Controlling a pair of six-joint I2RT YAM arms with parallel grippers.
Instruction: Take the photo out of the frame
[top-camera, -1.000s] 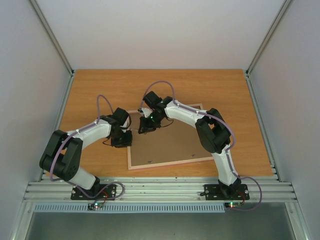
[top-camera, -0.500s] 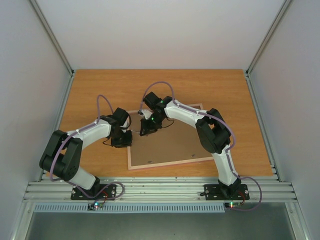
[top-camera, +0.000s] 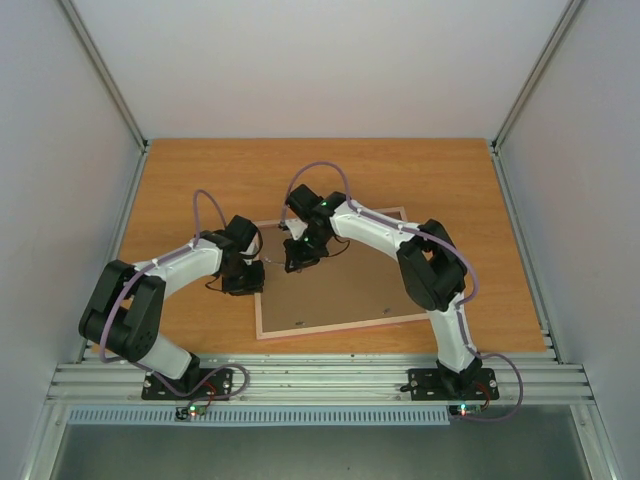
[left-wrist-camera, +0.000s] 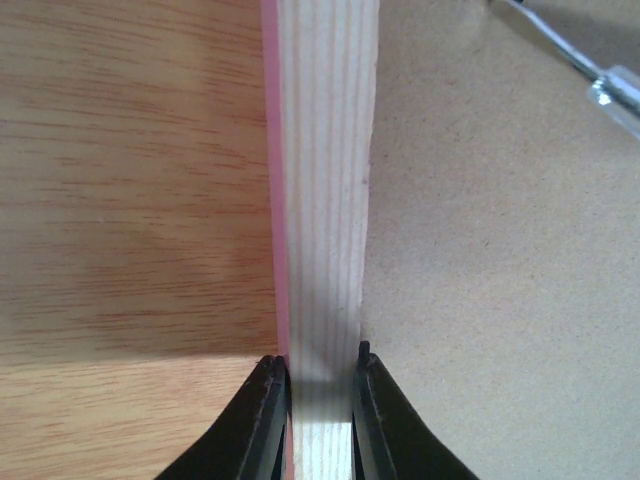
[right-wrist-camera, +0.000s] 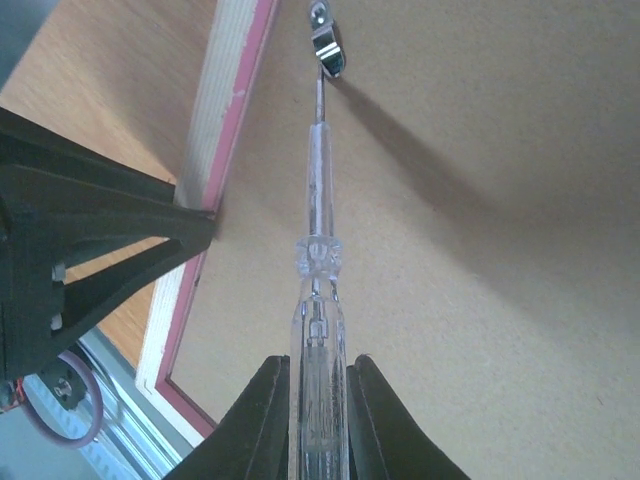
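Observation:
The frame (top-camera: 330, 325) lies face down on the table, its light wood back up and a pink edge showing. The brown backing board (top-camera: 340, 285) fills it, and the photo is hidden beneath. My left gripper (top-camera: 256, 277) is shut on the frame's left rail (left-wrist-camera: 325, 200), one finger on each side of it. My right gripper (top-camera: 293, 262) is shut on a clear-handled screwdriver (right-wrist-camera: 318, 260). The screwdriver's tip reaches a small metal clip (right-wrist-camera: 326, 45) on the backing board near the left rail (right-wrist-camera: 225, 120).
The wooden table (top-camera: 200, 180) is bounded by white walls at the back and sides and by a metal rail (top-camera: 320, 380) at the near edge. The left gripper's black fingers (right-wrist-camera: 120, 230) show beside the screwdriver in the right wrist view. The screwdriver shaft (left-wrist-camera: 570, 60) shows in the left wrist view.
My right gripper has shifted slightly to the right with the screwdriver in it. The left arm and the frame have not moved.

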